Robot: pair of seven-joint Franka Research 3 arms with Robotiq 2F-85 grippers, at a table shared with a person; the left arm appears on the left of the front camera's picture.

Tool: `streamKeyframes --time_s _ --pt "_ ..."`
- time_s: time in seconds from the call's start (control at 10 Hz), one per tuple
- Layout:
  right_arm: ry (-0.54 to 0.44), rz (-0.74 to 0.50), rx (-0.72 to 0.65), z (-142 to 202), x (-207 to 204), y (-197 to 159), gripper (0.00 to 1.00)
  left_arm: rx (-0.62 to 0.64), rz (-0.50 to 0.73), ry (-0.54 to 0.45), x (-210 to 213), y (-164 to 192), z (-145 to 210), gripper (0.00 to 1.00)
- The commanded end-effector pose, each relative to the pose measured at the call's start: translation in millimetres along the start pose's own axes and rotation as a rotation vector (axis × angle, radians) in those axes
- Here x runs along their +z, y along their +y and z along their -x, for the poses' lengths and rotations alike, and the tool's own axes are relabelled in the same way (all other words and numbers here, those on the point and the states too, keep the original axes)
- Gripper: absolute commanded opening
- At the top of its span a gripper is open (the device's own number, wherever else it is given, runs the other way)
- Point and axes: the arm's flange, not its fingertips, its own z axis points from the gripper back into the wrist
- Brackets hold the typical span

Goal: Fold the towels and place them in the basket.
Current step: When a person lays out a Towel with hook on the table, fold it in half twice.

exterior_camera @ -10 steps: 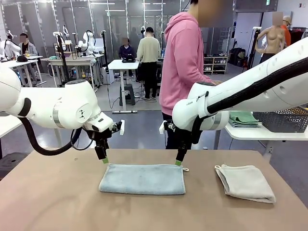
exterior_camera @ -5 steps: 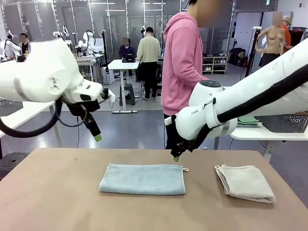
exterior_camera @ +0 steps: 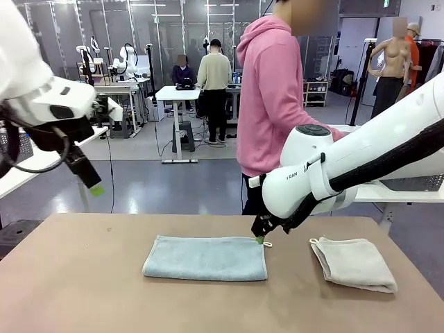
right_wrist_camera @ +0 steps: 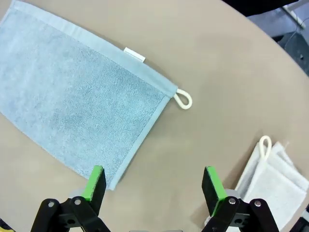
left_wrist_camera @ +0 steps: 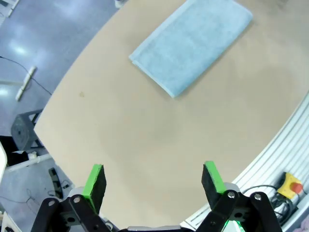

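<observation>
Towel (exterior_camera: pixel 205 258), pale blue-grey, folded into flat rectangle.

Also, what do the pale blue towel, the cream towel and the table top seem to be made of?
The pale blue towel looks like matte terry cloth: fuzzy pile, flat woven hem band. The cream towel is likely the same terry: soft, nubby surface. The table top is smooth and tan, perhaps laminate: even colour, no grain visible.

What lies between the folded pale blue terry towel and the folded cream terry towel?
Bare brown tabletop lies between the pale blue terry towel and the cream terry towel, apart from their small loops; the right wrist view shows it.
</observation>
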Motion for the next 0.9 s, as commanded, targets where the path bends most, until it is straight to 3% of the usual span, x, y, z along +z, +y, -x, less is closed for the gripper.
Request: streamKeyframes --time_s 0.0,0.4,0.6,0.8 --pt "-0.034 -0.039 -0.030 5.9 -6.7 -1.4 1.00 0.019 -0.050 -0.012 13.0 -15.2 22.6 1.00" --pt "-0.038 -0.069 -0.040 12.9 -15.8 1.3 1.00 0.008 -0.033 -0.173 71.4 -11.3 63.4 1.00" --pt "-0.031 -0.086 -0.022 12.1 -25.5 4.5 1.00 0.007 -0.100 -0.195 134.4 -0.7 79.1 1.00" --pt "-0.045 -0.093 -0.036 14.0 -27.0 6.6 1.00 0.001 -0.108 -0.192 167.4 10.1 90.3 1.00"
